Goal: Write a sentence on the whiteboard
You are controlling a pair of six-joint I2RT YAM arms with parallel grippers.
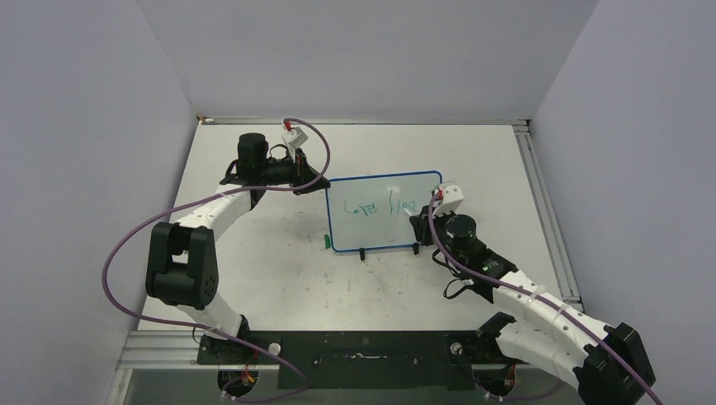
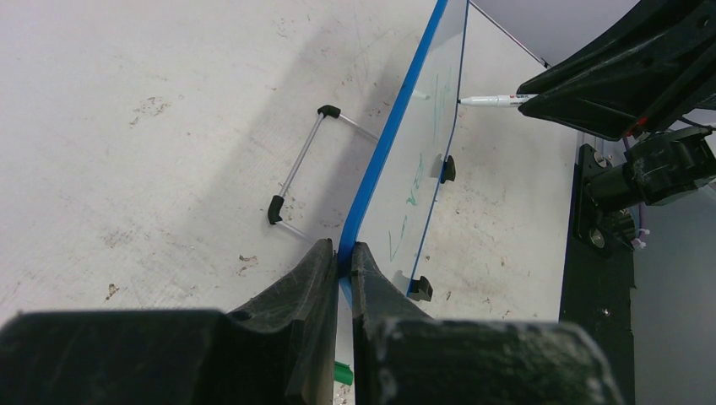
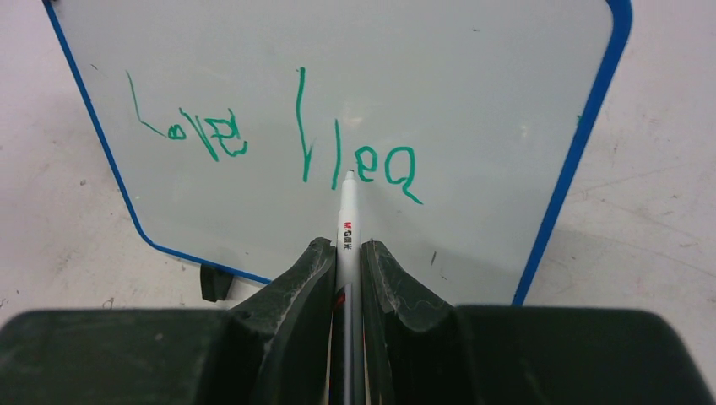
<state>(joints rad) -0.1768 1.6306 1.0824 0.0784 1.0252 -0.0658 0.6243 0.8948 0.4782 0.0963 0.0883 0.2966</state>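
Note:
The whiteboard [image 1: 384, 211] stands tilted on its black feet mid-table, blue rim around a glossy white face. My left gripper [image 2: 340, 253] is shut on the whiteboard's blue rim [image 2: 371, 181] at its left corner. My right gripper [image 3: 347, 246] is shut on a white marker [image 3: 347, 215] whose tip is just off the whiteboard [image 3: 473, 93]. The sentence [image 3: 279, 139] is green handwriting, roughly "Love" and then "Hea", in one line; it also shows in the top external view [image 1: 380, 207]. The marker [image 2: 494, 99] stops short of the board face in the left wrist view.
A green marker cap [image 1: 326, 242] lies on the table by the board's near left corner. The wire stand [image 2: 295, 173] props the board from behind. Grey walls close in on three sides. A metal rail [image 1: 545, 211] runs along the right table edge.

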